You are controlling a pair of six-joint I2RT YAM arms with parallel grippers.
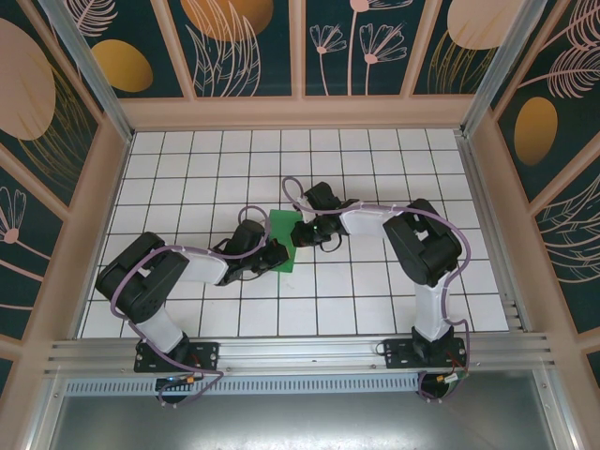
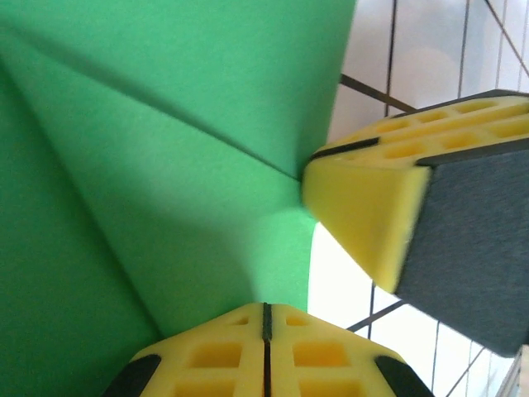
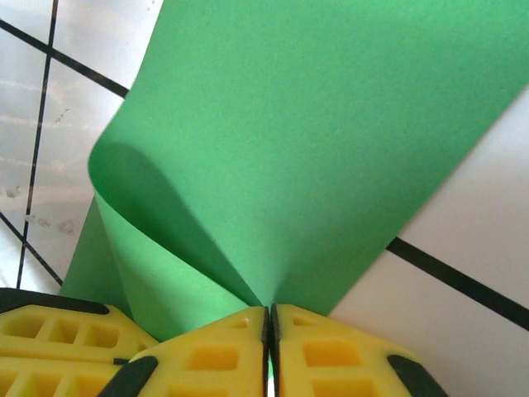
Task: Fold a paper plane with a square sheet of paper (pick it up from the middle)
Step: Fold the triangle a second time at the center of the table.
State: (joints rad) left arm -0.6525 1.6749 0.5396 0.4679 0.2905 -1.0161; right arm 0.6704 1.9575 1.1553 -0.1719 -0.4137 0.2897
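White grid counter point(image 1: 375, 309), floral-panel walls point(image 1: 244, 47) around. Green paper sheet point(image 1: 284, 239) at counter ctr, creased, one side curled up off tiles. L pincer point(image 2: 264, 313) closed tight, sheet edge nipped btwn tips. R pincer point(image 3: 269, 314) likewise closed on sheet at its seam. Pincers just beside each other.

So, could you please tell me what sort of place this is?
Probably a purpose-built robot test cell, not a home: a white grid-tiled table, walled in by framed panels painted with leaves, and an aluminium rail carrying two arm bases.
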